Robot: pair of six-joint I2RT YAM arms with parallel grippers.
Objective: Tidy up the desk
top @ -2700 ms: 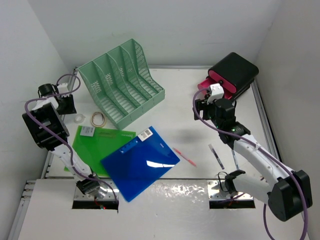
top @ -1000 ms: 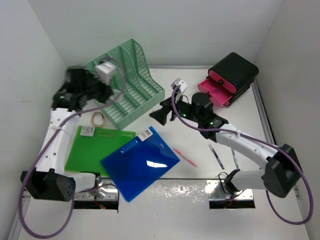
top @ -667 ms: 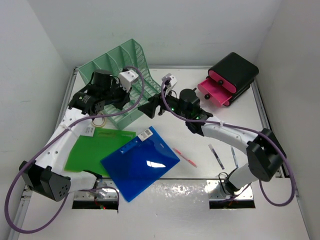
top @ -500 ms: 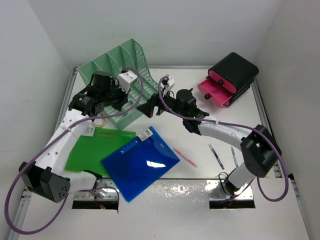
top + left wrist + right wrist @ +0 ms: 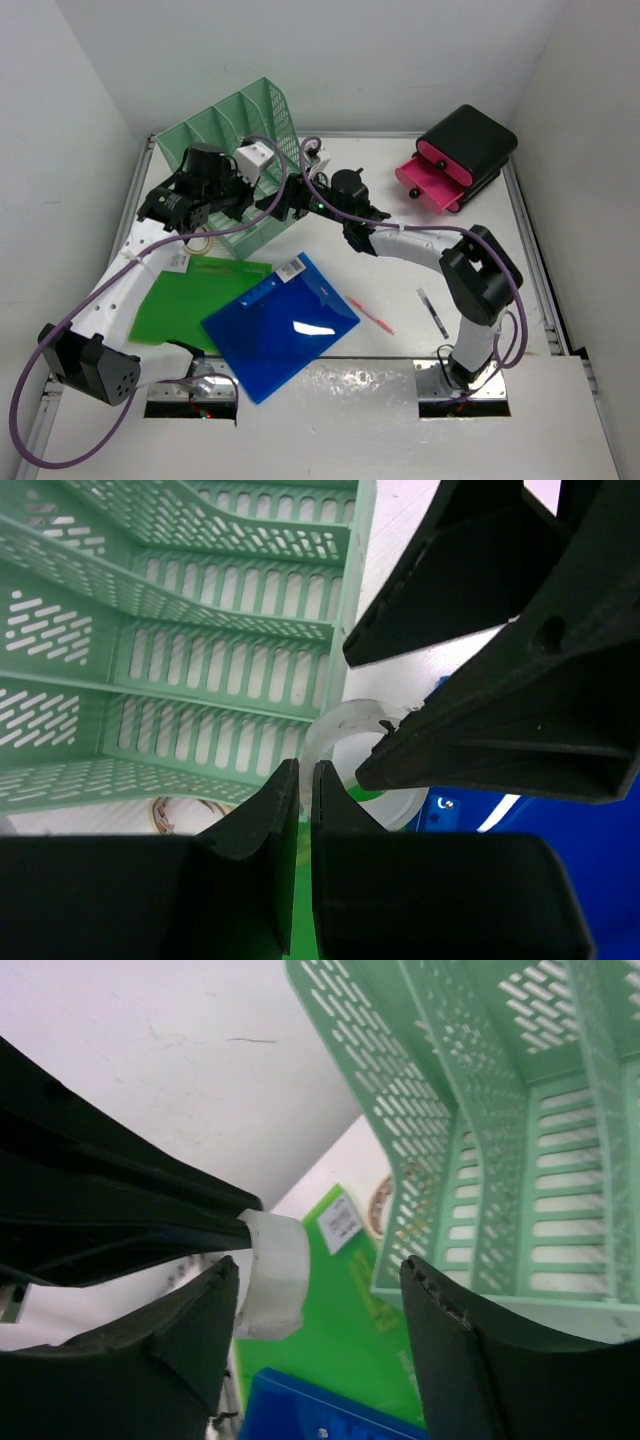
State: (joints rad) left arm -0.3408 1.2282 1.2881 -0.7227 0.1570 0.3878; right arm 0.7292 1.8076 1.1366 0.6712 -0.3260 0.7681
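Desk (image 5: pixel 400 280) tidying — tape roll (image 5: pixel 275 1272) mid-handover above its left half.
Pinched tight by its wall in the left gripper (image 5: pixel 305 770), just off the rack (image 5: pixel 235 150) corner, with the white top spread below both arms. Flanked by the right gripper (image 5: pixel 320 1265), fingers wide apart and holding nothing — nearer one finger than the other, flat faces seemingly turned toward the pads. Best centred before closing, judging by that offset.

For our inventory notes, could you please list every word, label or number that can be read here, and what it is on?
No text can be read in any view.
On the blue folder, the white sticker: too small to read.
On the green folder, the white label: blurred, unreadable.
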